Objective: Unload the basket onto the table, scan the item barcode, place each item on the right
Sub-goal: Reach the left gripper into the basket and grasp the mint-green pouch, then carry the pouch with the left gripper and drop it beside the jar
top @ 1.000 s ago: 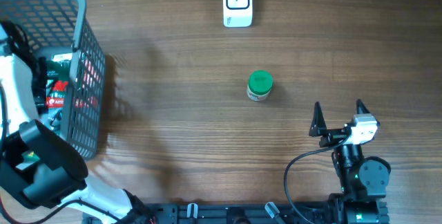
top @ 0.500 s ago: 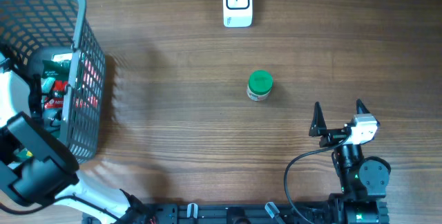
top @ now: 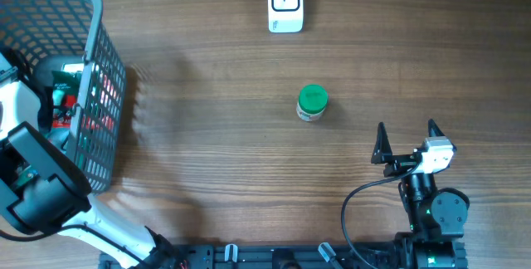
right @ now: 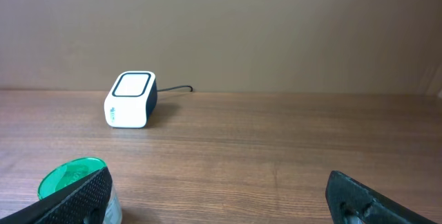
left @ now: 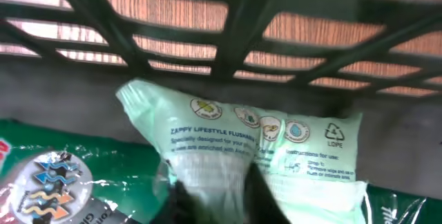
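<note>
My left gripper point(left: 215, 195) is down inside the grey mesh basket point(top: 98, 13), shut on a pale green pack of flushable wipes point(left: 290, 144) that it pinches at the near edge. In the overhead view only the left arm point(top: 33, 178) shows at the basket; its fingers are hidden there. The white barcode scanner point(top: 284, 3) stands at the table's far middle, also in the right wrist view as the scanner point(right: 130, 99). My right gripper point(top: 406, 143) rests open near the front right, nothing between its fingers.
A green-lidded jar point(top: 312, 103) stands mid-table, just left of the right gripper's left finger in the right wrist view, jar point(right: 69, 179). A dark green packet with a round label point(left: 55, 182) and red items point(top: 65, 116) also lie in the basket.
The left gripper has shut on the wipes pack inside the basket, and the left arm has shifted slightly. The right arm has not moved.
</note>
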`<state>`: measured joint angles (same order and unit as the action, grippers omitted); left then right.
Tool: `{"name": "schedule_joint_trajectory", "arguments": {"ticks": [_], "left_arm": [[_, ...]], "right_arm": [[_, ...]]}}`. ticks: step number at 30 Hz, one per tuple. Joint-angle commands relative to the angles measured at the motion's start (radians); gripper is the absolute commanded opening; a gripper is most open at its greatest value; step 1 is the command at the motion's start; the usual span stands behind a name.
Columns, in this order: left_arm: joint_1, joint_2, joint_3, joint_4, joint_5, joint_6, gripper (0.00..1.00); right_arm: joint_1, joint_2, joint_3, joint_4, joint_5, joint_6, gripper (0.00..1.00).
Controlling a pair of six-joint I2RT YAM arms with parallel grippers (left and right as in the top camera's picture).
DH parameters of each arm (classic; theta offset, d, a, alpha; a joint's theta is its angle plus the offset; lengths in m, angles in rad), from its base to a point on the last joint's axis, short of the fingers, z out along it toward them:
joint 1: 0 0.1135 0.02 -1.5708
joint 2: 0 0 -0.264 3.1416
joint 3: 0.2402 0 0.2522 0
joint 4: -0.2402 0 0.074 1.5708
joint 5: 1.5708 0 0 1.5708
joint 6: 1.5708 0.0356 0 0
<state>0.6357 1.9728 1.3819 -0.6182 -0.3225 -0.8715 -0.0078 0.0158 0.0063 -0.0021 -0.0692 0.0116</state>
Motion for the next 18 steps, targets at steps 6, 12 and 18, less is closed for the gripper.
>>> {"name": "schedule_joint_trajectory", "arguments": {"ticks": [6, 12, 18], "left_arm": [[-0.003, -0.14, -0.032, -0.077, 0.042, 0.034, 0.04], [-0.003, -0.525, -0.031, -0.098, 0.042, 0.031, 0.04], [-0.012, -0.818, -0.031, -0.107, 0.351, 0.037, 0.04]], "right_arm": [[-0.005, -0.002, 0.0, 0.002, 0.014, 0.016, 1.0], [-0.005, -0.002, 0.0, 0.002, 0.014, 0.016, 1.0], [-0.005, -0.002, 0.0, 0.002, 0.014, 0.016, 1.0]]}}
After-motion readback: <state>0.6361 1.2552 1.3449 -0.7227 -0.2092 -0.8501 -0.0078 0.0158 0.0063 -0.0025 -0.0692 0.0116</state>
